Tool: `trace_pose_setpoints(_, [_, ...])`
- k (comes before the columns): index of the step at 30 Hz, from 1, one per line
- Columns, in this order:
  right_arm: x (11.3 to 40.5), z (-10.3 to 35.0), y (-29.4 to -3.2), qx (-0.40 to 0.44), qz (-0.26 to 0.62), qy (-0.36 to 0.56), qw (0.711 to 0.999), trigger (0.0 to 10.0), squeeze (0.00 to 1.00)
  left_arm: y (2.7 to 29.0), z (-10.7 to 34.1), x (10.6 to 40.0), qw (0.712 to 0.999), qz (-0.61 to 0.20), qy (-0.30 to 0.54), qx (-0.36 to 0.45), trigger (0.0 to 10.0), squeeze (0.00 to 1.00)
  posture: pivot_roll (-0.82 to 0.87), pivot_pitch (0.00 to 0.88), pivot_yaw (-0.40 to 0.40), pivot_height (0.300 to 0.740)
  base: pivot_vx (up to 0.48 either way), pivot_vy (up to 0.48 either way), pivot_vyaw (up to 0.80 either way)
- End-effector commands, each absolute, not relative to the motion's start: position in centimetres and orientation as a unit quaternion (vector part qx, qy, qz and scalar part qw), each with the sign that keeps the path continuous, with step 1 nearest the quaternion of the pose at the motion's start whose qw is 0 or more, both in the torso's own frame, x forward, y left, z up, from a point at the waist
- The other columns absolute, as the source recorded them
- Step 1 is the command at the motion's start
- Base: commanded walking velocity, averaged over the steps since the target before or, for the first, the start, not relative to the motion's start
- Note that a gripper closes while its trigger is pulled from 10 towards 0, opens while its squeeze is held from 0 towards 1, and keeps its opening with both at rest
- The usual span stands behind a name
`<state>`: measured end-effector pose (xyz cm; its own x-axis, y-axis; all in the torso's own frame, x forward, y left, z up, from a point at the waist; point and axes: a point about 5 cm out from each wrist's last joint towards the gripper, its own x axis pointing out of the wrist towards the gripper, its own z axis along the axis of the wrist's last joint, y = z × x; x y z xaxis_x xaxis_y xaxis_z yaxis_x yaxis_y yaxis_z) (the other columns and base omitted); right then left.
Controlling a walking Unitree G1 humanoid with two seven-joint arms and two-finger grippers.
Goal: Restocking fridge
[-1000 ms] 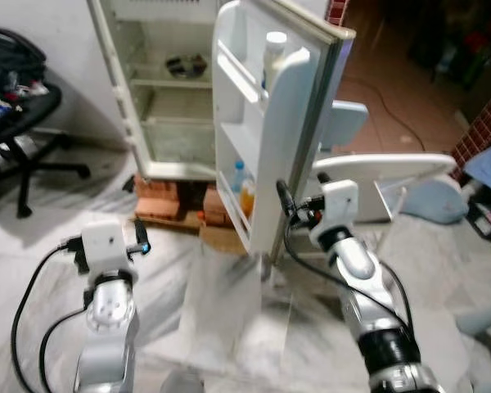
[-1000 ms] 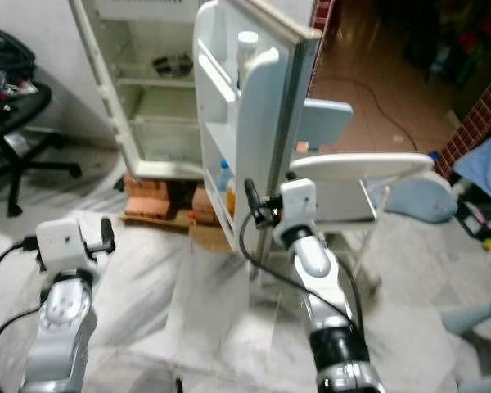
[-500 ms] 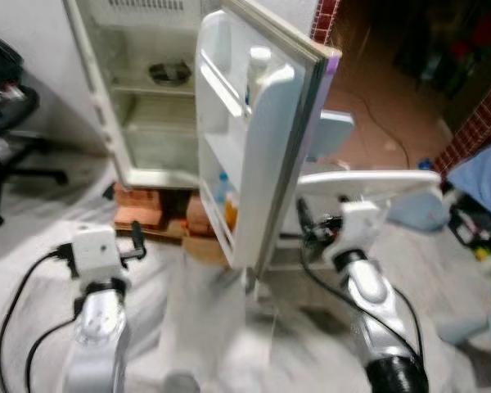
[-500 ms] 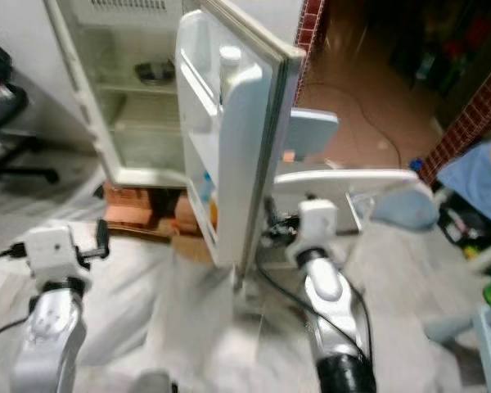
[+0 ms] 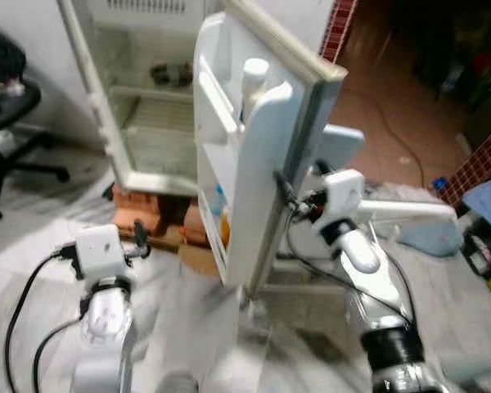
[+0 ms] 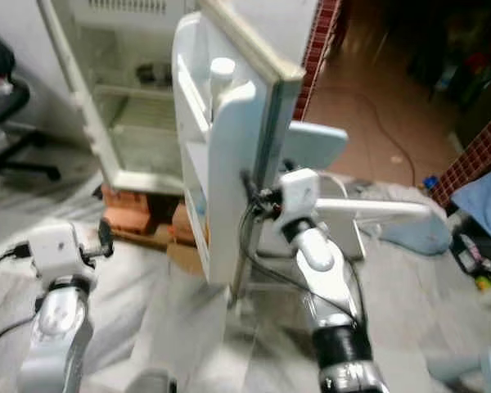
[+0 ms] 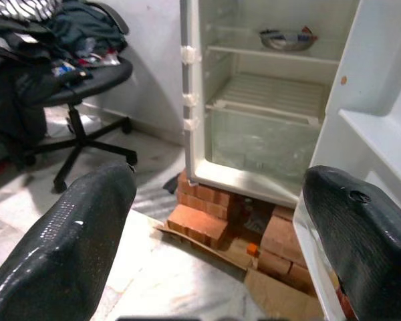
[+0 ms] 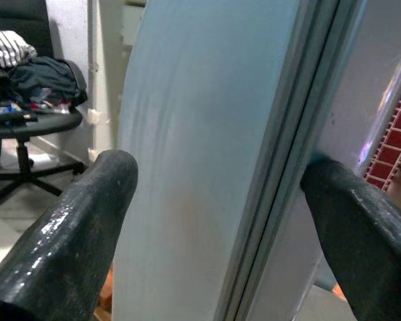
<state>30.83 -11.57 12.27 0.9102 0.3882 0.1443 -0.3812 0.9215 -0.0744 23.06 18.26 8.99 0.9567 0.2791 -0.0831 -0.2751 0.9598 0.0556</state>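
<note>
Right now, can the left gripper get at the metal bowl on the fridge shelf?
Probably not yet. The left gripper hangs open, high over the floor, well short of the fridge; the bowl sits deep on an upper shelf. The way looks unobstructed.

Fridge [image 5: 147, 98] top cut off by frame edge. Door bottles [image 5: 222, 214] partly hidden behind shelf rail. Floor blurred.

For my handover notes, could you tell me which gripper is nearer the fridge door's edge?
Right. The right gripper straddles the fridge door edge; the left gripper hangs open well short of it.
</note>
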Motion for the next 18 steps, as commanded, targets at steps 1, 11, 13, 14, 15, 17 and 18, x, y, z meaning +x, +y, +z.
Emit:
trace_pose_setpoints(1, [31.9,12.6,-11.9,-0.027,0.194,-0.073,0.978,10.0,0.00,17.7,9.2,23.2,0.990,0.133,0.044,0.020,10.0,0.00,0.17,0.000,-0.098,0.740,0.000,0.000,0.63])
trace_pose_setpoints(11, [33.8,13.9,-10.3,0.017,0.192,-0.066,0.979,10.0,0.00,17.5,9.3,23.2,0.990,0.128,0.050,0.020,10.0,0.00,0.18,0.000,-0.096,0.740,0.000,0.000,0.06])
trace_pose_setpoints(13, [33.8,13.9,-9.9,0.041,0.199,-0.060,0.977,10.0,0.00,17.5,9.3,23.2,0.990,0.128,0.050,0.021,10.0,0.00,0.18,0.000,-0.095,0.740,0.000,0.000,0.00])
trace_pose_setpoints(14, [33.8,13.8,-9.7,0.049,0.203,-0.055,0.976,10.0,0.00,17.5,9.3,23.2,0.990,0.128,0.050,0.021,10.0,0.00,0.17,0.000,-0.093,0.740,0.000,0.000,0.00])
trace_pose_setpoints(15, [33.8,13.7,-9.4,0.057,0.208,-0.048,0.975,10.0,0.00,17.5,9.3,23.2,0.990,0.128,0.050,0.022,10.0,0.00,0.17,0.000,-0.093,0.740,0.000,0.000,0.00])
trace_pose_setpoints(17, [33.7,13.4,-8.5,0.088,0.234,-0.033,0.968,10.0,0.00,17.5,9.3,23.3,0.990,0.126,0.050,0.022,10.0,0.00,0.17,0.000,-0.092,0.740,0.000,0.000,0.00])
trace_pose_setpoints(18, [33.3,13.8,-7.2,0.133,0.283,-0.027,0.950,10.0,0.00,17.4,9.3,23.4,0.991,0.124,0.050,0.022,10.0,0.00,0.18,0.000,-0.091,0.740,0.000,0.000,0.00])
